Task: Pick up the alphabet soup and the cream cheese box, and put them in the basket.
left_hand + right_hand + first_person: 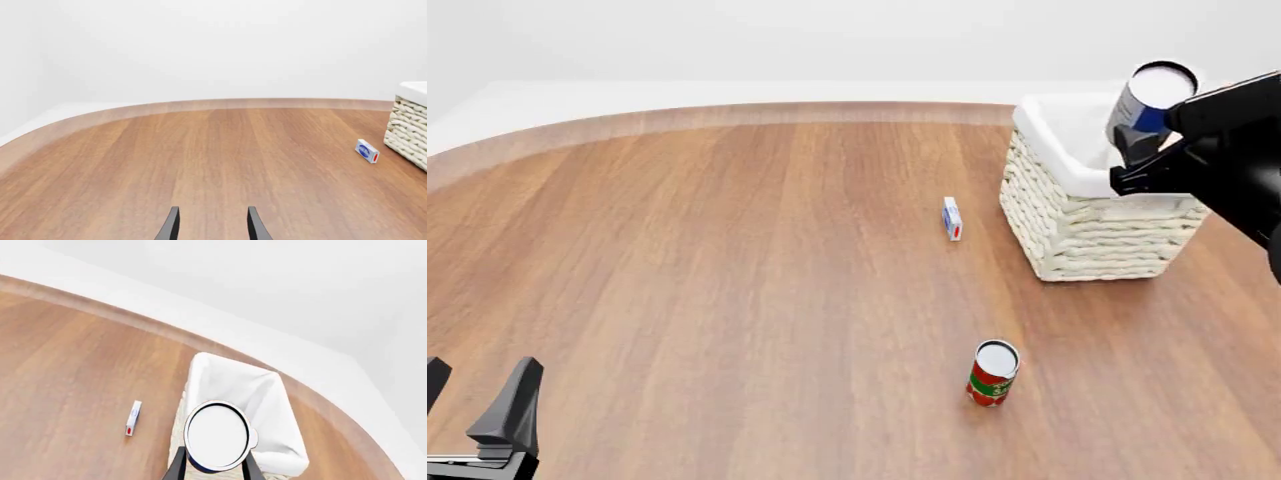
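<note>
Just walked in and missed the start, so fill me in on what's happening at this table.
The right gripper holds the alphabet soup in the air over the basket, apparently about to drop it in. The cream cheese box lies on the table just left of the basket, not yet picked up. The left gripper sits open and empty near the table's near edge. A red-and-green can stands untouched in front.

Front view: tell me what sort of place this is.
Probably a simulated tabletop test scene, not a real room: a bare wooden table with a rounded far edge, blank white surroundings, and only a few props, a woven basket, a red-and-green can and a cream cheese box.
</note>
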Available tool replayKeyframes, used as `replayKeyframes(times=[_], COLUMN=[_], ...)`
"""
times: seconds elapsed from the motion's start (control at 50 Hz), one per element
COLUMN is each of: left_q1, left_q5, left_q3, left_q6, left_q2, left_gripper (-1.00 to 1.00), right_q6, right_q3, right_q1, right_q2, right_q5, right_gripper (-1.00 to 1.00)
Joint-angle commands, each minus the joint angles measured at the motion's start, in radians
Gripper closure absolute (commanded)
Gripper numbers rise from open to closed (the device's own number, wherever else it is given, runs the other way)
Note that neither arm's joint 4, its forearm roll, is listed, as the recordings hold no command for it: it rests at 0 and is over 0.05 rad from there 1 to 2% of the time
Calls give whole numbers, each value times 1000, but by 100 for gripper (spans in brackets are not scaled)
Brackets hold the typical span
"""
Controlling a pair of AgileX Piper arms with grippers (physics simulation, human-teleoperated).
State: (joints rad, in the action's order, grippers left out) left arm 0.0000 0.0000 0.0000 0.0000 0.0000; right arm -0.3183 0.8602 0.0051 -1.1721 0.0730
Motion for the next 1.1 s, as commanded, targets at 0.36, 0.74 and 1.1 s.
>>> replayKeyframes(times=[0.36,0.74,1.1], left_q1=[0,0,0], left_q5=[0,0,0], left_q3=[0,0,0], left_q6=[0,0,0], left_q2=[0,0,0], left_gripper=[-100,-100,-100], right_q6=[-17,-12,35], right_q3=[373,609,666], right_q1=[-5,-19,-56], right_q2=[-190,-403,-496], right_q5=[-125,-179,-200], right_gripper=[100,100,100])
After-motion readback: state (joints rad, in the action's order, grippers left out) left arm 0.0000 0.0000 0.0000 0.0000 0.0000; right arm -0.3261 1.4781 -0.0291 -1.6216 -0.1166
